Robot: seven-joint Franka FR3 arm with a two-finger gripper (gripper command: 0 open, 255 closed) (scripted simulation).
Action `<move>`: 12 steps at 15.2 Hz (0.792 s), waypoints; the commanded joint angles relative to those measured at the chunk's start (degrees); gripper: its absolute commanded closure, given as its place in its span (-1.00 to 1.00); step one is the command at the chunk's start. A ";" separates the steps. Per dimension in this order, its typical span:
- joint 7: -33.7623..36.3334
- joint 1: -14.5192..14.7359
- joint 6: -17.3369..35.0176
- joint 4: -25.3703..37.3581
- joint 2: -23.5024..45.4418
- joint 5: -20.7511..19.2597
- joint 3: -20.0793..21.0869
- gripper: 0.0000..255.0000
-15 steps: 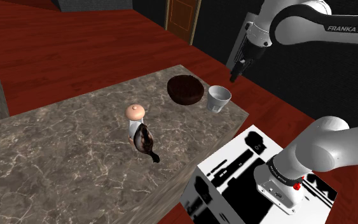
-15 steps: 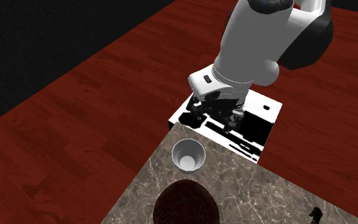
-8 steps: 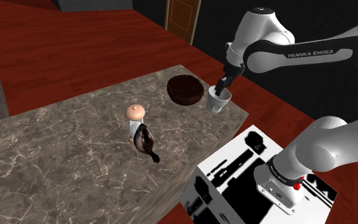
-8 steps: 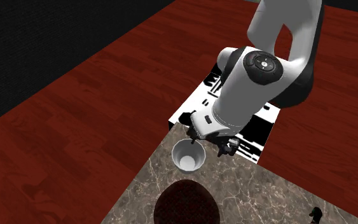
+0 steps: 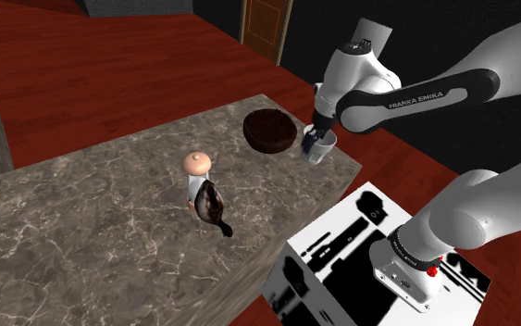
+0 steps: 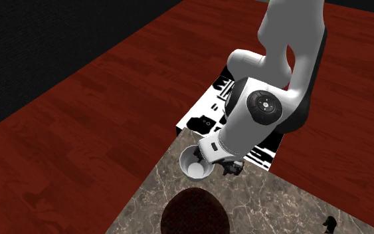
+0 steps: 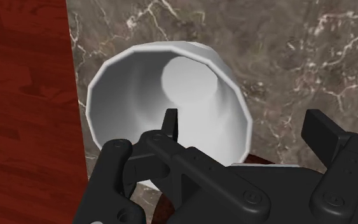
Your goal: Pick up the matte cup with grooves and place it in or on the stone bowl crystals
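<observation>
The claw [image 7: 247, 132] hangs low over the worktop's corner with its fingers standing well apart. One finger [image 7: 170, 126] dips inside the mouth of the cup [image 7: 171, 83] and the other is outside it, so the cup's wall lies between them; whether either finger touches that wall I cannot tell. In the shoulder view the claw [image 5: 316, 139] comes down on the pale, whitish cup [image 5: 322, 150], which stands upright on the brown-veined marble worktop [image 5: 110, 213], close to the edge. Just beside the cup, toward the shoulder view's left, sits the dark brown bowl [image 5: 269, 130]. The second exterior view has the white arm bending over the cup [image 6: 192, 166], with the bowl [image 6: 193, 211] nearer the camera. Further along the worktop stands a small figure with a peach-coloured cap [image 5: 198, 167], touching a dark figurine [image 5: 214, 206]. Red wooden floor [image 5: 110, 56] surrounds the worktop.
</observation>
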 commanded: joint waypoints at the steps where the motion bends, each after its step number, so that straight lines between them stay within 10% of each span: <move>1: 0.44 -0.29 2.06 -0.80 1.25 -0.51 0.11 -1.00; 10: 0.73 -0.56 3.52 -1.25 2.26 -0.95 0.15 -1.00; 11: 0.73 -0.56 3.52 -1.25 2.26 -0.95 0.15 1.00; 12: 0.73 -0.56 3.52 -1.25 2.26 -0.95 0.15 1.00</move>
